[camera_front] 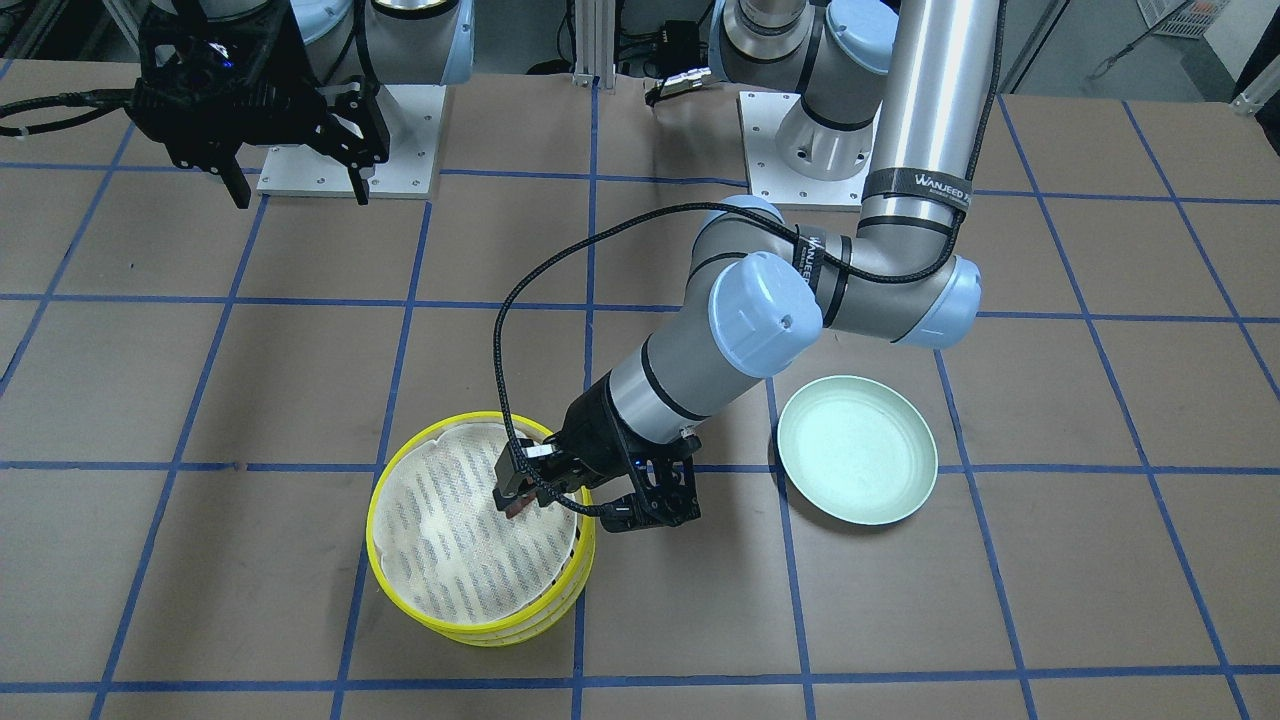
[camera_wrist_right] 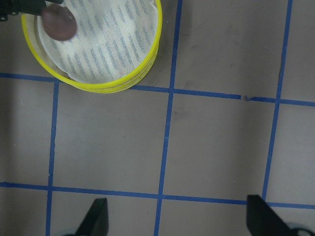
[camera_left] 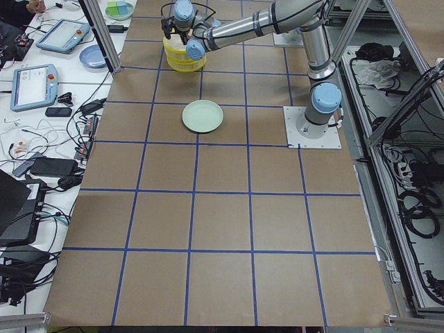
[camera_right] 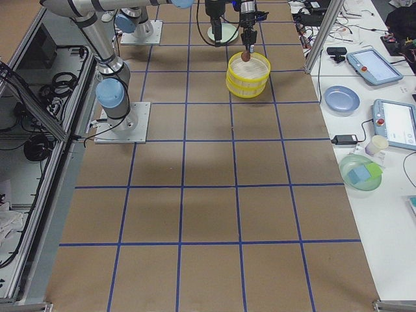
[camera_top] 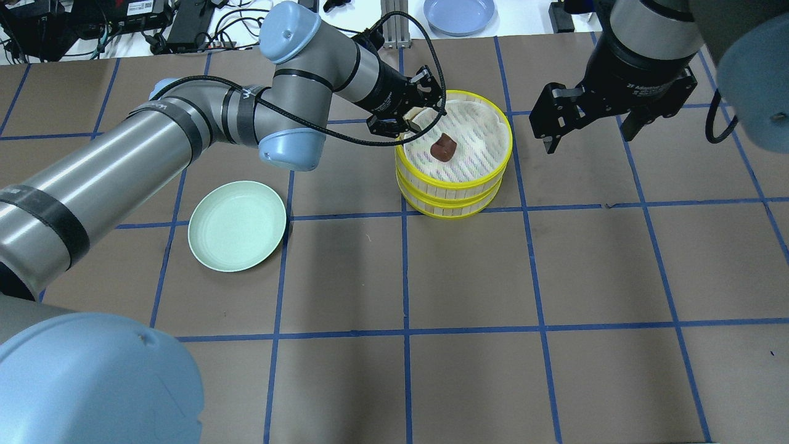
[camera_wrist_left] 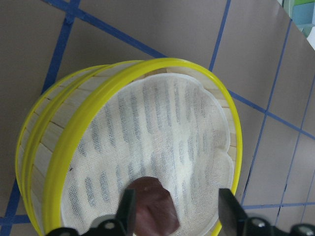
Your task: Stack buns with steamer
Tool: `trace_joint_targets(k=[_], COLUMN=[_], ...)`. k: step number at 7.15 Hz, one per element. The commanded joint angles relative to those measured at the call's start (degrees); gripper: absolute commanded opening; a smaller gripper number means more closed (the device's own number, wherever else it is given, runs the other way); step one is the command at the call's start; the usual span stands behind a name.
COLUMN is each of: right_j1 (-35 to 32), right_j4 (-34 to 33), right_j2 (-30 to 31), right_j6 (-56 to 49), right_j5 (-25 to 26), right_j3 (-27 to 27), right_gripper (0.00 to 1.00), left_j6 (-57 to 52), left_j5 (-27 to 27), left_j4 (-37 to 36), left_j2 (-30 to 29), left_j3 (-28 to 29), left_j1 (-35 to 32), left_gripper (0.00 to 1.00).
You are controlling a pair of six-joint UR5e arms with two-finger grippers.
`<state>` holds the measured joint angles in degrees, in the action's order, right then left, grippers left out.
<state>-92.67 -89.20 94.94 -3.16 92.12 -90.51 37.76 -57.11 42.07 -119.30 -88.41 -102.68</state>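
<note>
The two steamer tiers (camera_top: 455, 182) stand stacked, yellow rims aligned, with the white slotted liner on top. The stack also shows in the front view (camera_front: 376, 520), left wrist view (camera_wrist_left: 64, 162) and right wrist view (camera_wrist_right: 147, 55). The dark reddish-brown bun (camera_top: 444, 147) is dropping from my left gripper, just above the top liner. My left gripper (camera_top: 416, 122) is open over the liner. Its fingers (camera_wrist_left: 129, 209) are about half open with the bun (camera_wrist_left: 152, 214) between them, close to one finger. The cream-white bun is hidden. My right gripper (camera_top: 585, 132) is open and empty, raised to the right of the steamer.
An empty pale green plate (camera_top: 237, 225) sits on the brown, blue-gridded table left of the steamer, under my left forearm; it also shows in the front view (camera_front: 857, 450). A blue plate (camera_top: 459, 12) lies beyond the table's far edge.
</note>
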Motion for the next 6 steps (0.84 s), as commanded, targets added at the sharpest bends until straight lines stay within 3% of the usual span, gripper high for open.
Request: trace_joint_targets(k=[1,2,3,4,6], right_j1=[0.03,0.03,0.03,0.03,0.03], right_j4=[0.07,0.16,0.08,0.07,0.07], right_j2=[-0.02,0.06,0.07,0.07,0.07], right_j6=[0.17,0.26,0.26,0.35,0.35], right_j5=[0.07,0.07,0.07,0.07,-0.01], right_j3=[-0.02,0.07,0.07,0.07,0.07], right_gripper=[1.0,1.0,1.0,1.0,1.0], left_j6=[-0.58,-4.68,-15.68,-21.71,-38.21], left_j5=[-0.45,-1.06,-7.42,-9.75,-21.65], left_j4=[0.47,5.26,13.75,20.7,30.21], left_j2=[0.82,2.31,4.15,6.52,11.78], left_j3=[1.38,2.7,4.63,5.78,5.79], left_j1=[0.02,0.28,1.33,3.17,8.87], left_gripper=[1.0,1.0,1.0,1.0,1.0])
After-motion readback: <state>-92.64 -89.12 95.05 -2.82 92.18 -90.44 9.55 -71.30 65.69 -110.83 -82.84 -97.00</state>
